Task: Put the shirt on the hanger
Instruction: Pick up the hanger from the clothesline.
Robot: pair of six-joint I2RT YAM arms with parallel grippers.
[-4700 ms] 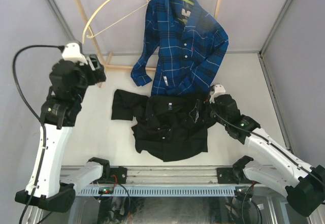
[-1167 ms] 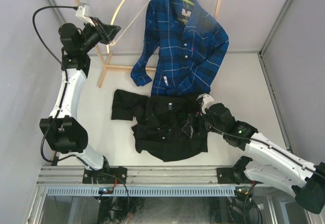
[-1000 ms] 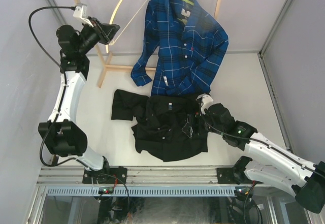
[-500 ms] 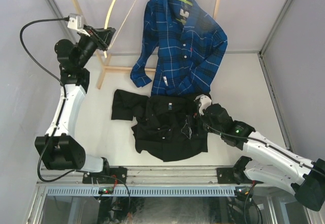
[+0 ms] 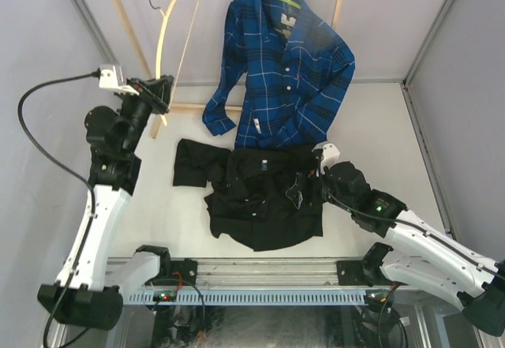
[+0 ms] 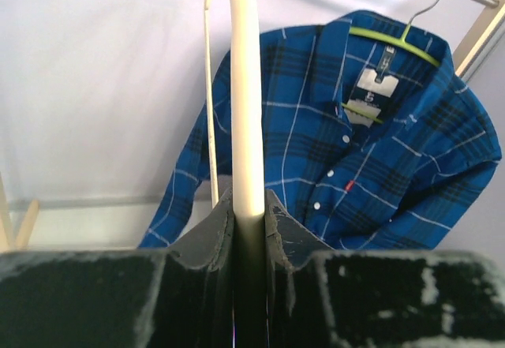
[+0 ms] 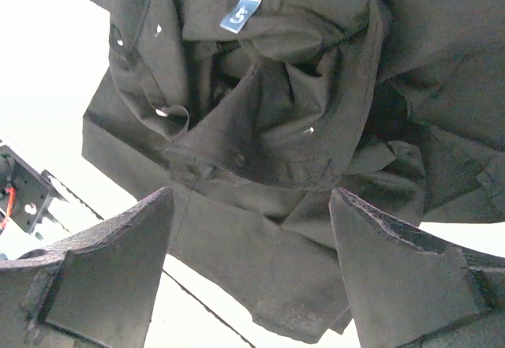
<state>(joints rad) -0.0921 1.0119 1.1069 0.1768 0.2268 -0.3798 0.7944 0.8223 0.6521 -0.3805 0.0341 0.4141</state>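
The left arm (image 5: 95, 222) stood tall on the left side, its white link rising steeply and the wrist bent slightly to the right. The left gripper (image 5: 160, 89) had its jaws pressed tight on the hanger (image 6: 245, 87). The right arm (image 5: 426, 237) reached low over the desk toward the left. The right gripper (image 7: 251, 202) pointed downward with its 2 jaws wide apart, holding nothing.

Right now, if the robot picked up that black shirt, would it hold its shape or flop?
Probably flop: the shirt lies crumpled in soft folds on the table, so it would likely sag from wherever it is pinched. The cloth looks thin, so it is likely light. Its sleeve sprawls sideways and may trail behind.
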